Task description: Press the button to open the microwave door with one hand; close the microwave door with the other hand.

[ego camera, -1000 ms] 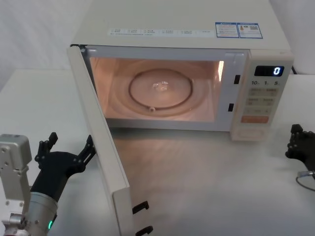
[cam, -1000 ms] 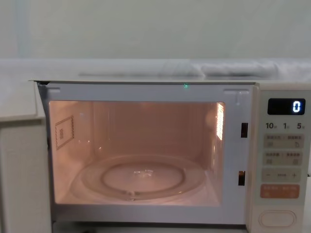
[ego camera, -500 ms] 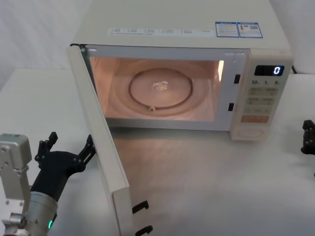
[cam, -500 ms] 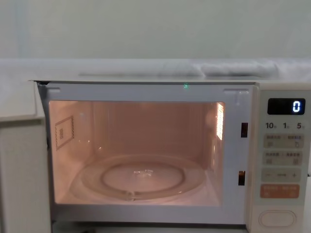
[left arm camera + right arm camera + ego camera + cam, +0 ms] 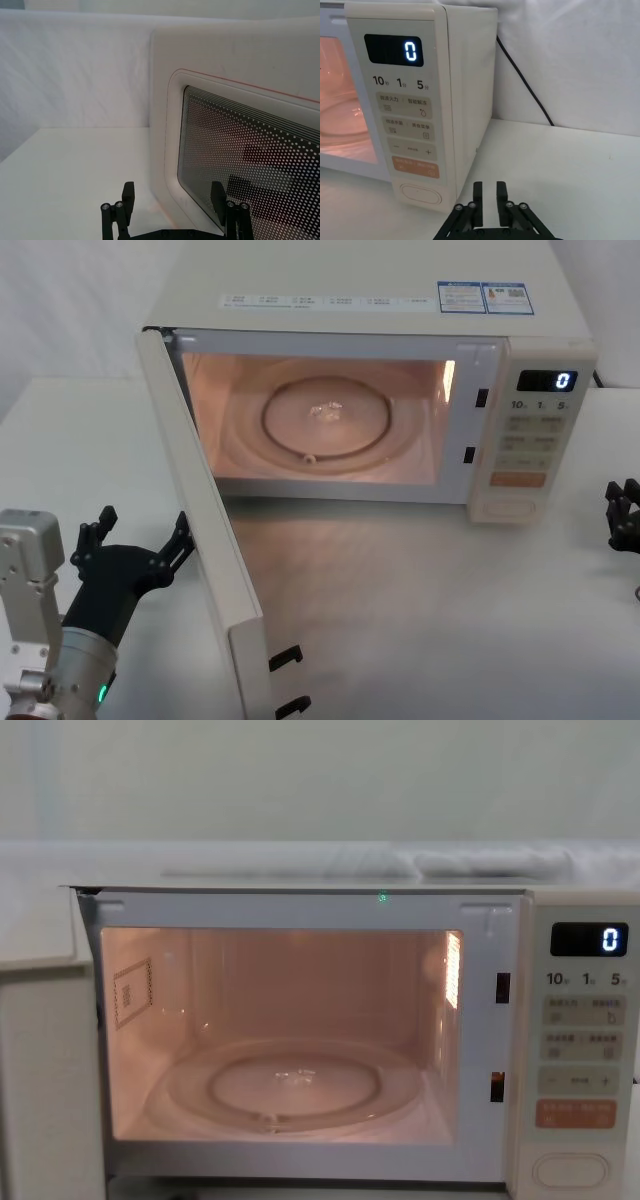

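Note:
The microwave door (image 5: pixel 212 530) stands swung wide open toward me on its left hinge, the lit cavity with its glass turntable (image 5: pixel 325 420) exposed. My left gripper (image 5: pixel 138 545) is open just outside the door, one fingertip almost against its outer face. The left wrist view has this gripper (image 5: pixel 172 205) facing the door's dark dotted window (image 5: pixel 250 155). The cream oval button (image 5: pixel 511 507) sits at the bottom of the control panel, as does the button (image 5: pixel 421 194) in the right wrist view. My right gripper (image 5: pixel 489 197) is slightly open, low on the table to the right of the panel, apart from it.
The microwave (image 5: pixel 370 300) takes up the back of the white table (image 5: pixel 420 610). Its display (image 5: pixel 546 382) reads 0. A black power cord (image 5: pixel 522 82) runs down behind its right side. Open table lies in front of the cavity and to the right.
My right gripper has drawn back to the right, away from the control panel. The door and the left gripper have hardly moved.

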